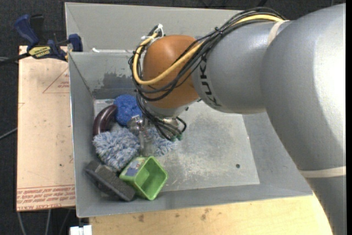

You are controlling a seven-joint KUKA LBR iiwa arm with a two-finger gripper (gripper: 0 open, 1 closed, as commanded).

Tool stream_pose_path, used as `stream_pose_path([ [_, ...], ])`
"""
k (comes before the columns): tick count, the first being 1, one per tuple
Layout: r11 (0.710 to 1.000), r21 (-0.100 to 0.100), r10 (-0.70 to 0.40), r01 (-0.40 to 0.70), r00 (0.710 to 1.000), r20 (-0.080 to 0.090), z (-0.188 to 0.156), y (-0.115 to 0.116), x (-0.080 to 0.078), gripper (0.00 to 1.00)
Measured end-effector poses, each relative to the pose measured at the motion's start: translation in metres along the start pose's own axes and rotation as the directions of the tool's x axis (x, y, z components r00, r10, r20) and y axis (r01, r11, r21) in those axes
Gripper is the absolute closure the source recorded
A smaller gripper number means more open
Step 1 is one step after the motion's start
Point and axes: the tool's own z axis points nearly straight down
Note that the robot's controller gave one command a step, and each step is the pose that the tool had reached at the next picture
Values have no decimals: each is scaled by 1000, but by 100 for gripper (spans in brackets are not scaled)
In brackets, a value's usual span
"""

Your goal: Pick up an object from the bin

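Grey arm (286, 63): entering from right edge of frame, covering upper right and centre right, reaching down and left into bin.

Grey metal bin (220, 146): centre of frame, sloped walls, bare scuffed floor at right half, all loose things gathered at lower left.

Orange cover (165, 71): rounded, on wrist, centre of frame, above left half of bin. Black and yellow cables (242, 18) looped across cover and back along arm.

Shaggy blue-grey cloth (113, 148): lower left of bin floor, directly under wrist, nearest thing to gripper.

Green cup (151, 179): square-sided, tipped with its opening up and to the right, just below cloth, touching its lower edge.

Blue sponge (126, 107): just above cloth, at left wall side, partly under cover.

Dark grey block (110, 183): flat, lying at an angle, lower left corner of bin, just beside cup.

Dark maroon ring (100, 118): curved, left of sponge, close against left wall.

Gripper (144, 137): below cover, pointing down at right part of cloth. Contact with cloth not discernible. Apart or together: cannot tell.
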Motion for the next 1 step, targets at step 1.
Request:
stream_pose_path([
  [1, 1000, -1, -22, 22, 1000, 11, -216, 2, -13, 100],
])
